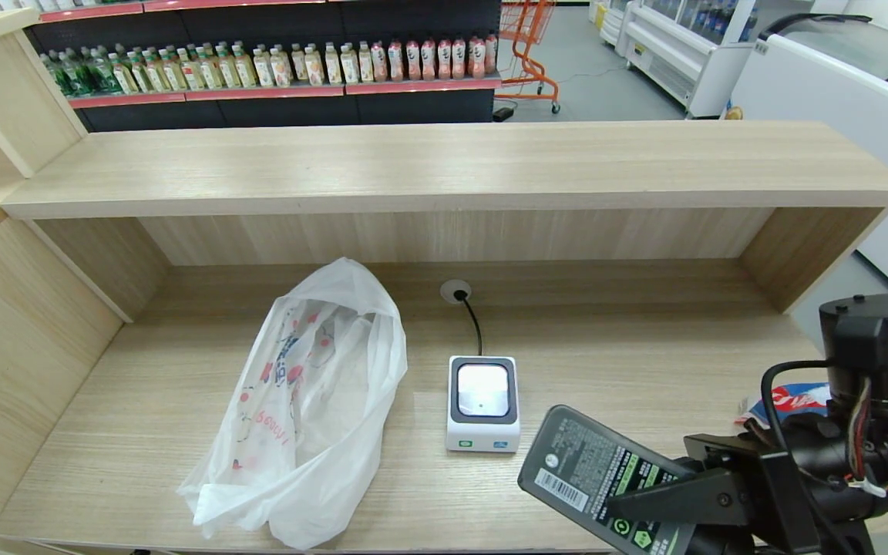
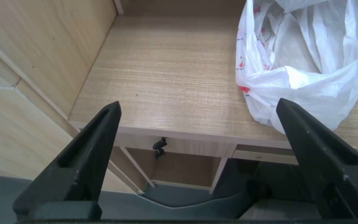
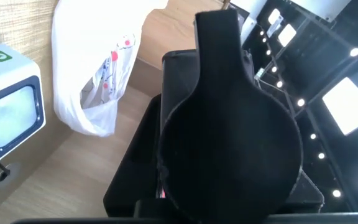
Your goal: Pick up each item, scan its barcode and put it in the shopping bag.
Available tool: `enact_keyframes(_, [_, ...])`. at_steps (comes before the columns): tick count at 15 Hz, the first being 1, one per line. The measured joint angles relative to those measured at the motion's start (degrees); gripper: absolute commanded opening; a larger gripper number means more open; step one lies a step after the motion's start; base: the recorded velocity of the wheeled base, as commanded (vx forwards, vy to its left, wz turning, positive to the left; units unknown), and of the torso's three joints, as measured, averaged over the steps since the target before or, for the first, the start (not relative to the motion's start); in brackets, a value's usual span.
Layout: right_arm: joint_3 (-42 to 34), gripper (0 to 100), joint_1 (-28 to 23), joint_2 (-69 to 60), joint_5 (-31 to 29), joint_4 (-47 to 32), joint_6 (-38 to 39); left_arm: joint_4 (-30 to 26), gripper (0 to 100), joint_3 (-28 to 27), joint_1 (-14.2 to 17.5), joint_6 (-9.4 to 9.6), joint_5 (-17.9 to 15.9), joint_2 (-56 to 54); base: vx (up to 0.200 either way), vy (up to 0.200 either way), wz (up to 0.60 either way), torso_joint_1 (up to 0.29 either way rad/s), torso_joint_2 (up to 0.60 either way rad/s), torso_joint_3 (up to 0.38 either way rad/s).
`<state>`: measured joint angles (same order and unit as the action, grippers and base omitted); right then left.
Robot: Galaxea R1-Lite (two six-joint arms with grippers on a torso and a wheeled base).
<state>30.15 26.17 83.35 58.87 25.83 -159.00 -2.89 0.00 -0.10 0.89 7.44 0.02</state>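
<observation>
Head view: right gripper (image 1: 648, 505) is clamped on the near end of a dark grey packet (image 1: 590, 462), held up near the counter's front edge, just right of the scanner (image 1: 482, 402). Its barcode (image 1: 562, 489) sits on the upward face, toward the camera. The scanner window also faces up, so code and window do not meet.

Judgement: the scan step is in hand, and the packet likely needs turning over above the window.

Left of the scanner the shopping bag (image 1: 305, 408) lies slumped. It is probably set there so the drop can follow the scan in one sweep. A red-and-blue packet (image 1: 791, 399) lies on the counter (image 1: 644, 339) behind the right arm, not yet picked up.

Left wrist view: left gripper (image 2: 199, 109) has its fingers spread wide with nothing between them. It is off the counter's near left edge, with the bag near.
</observation>
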Motion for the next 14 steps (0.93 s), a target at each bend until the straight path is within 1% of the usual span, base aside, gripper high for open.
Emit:
enact_keyframes(13, [-0.96,0,0.00,-1.82,0.06,-0.09,0.22,-0.01,100,0.00,0.00,0.00,0.00,0.00,0.000,0.000,0.00,0.000,0.00,0.000])
enact_keyframes(14, [-0.96,0,0.00,-1.87,0.06,-0.11,1.45,0.00,100,0.00,0.00,0.00,0.00,0.00,0.000,0.000,0.00,0.000,0.00,0.000])
